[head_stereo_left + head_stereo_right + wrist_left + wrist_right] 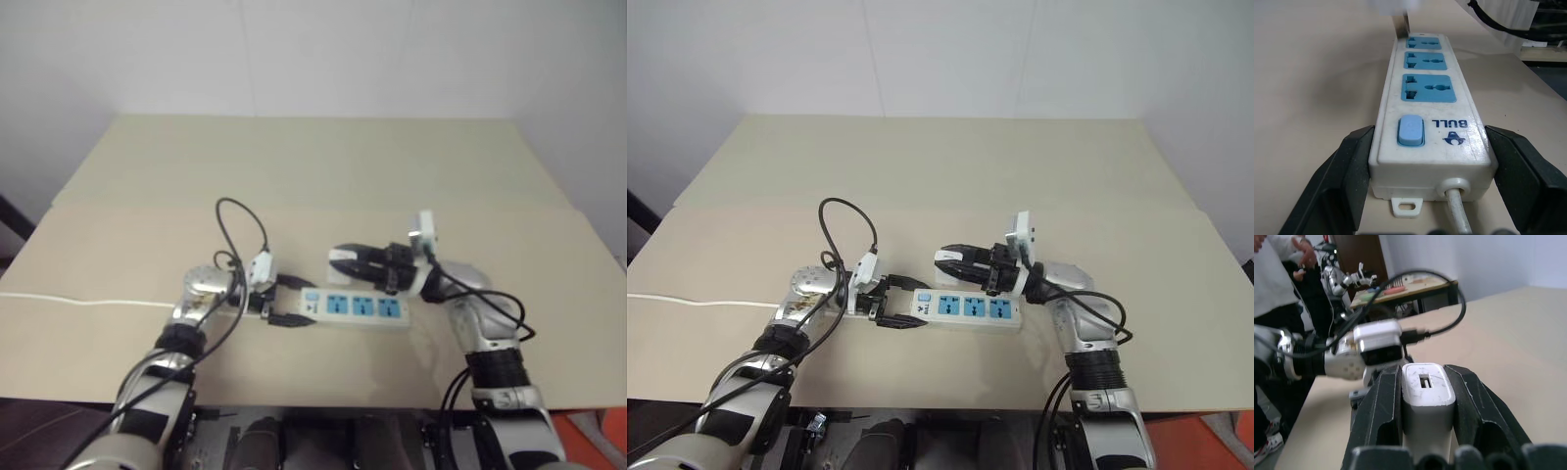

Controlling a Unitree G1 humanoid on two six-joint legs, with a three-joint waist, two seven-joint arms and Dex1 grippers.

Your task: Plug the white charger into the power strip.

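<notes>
The power strip [362, 306] lies flat on the tan table [313, 176], its three blue sockets facing up. My left gripper [302, 302] is shut on the strip's switch end, with a black finger [1352, 161] pressed against each long side by the blue switch [1411, 130]. My right gripper [338, 261] hovers just above and behind the strip, pointing left, shut on the white charger [1427, 387]. In the left wrist view a metal prong [1402, 24] of the charger hangs over the strip's far end.
The strip's thin white cord [88, 302] runs left across the table to its edge. A black cable loop [240, 225] arches over my left wrist. In the right wrist view a person [1273, 279] stands beyond the table, near a bench with clutter.
</notes>
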